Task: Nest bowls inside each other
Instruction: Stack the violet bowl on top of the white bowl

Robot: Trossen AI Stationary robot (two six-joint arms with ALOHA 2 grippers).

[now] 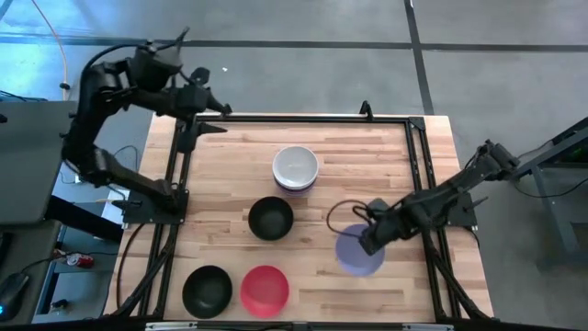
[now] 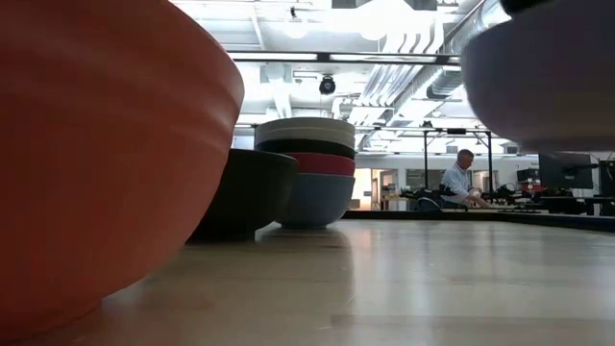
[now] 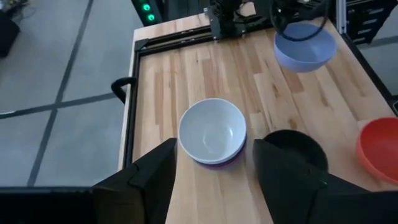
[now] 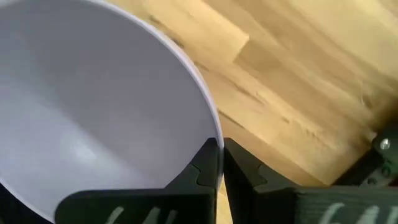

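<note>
A lavender bowl hangs from my right gripper over the table's right half; it also shows in the low view and the left wrist view. A stack of bowls with a white one on top stands on its base mid-table. A black bowl sits just near of the stack. Another black bowl and a red bowl rest at the near edge. My left gripper is open and waits above the far left corner. My right gripper pinches the lavender bowl's rim on its far right side, one finger inside the bowl and the other outside. The fingers point almost straight down, the arm reaching in from the table's right. The bowl is lifted clear of the table, mouth up.
A black frame runs along the table's left, far and right sides. Bare wood lies between the stack and the lifted bowl. A person sits far off in the room behind the table.
</note>
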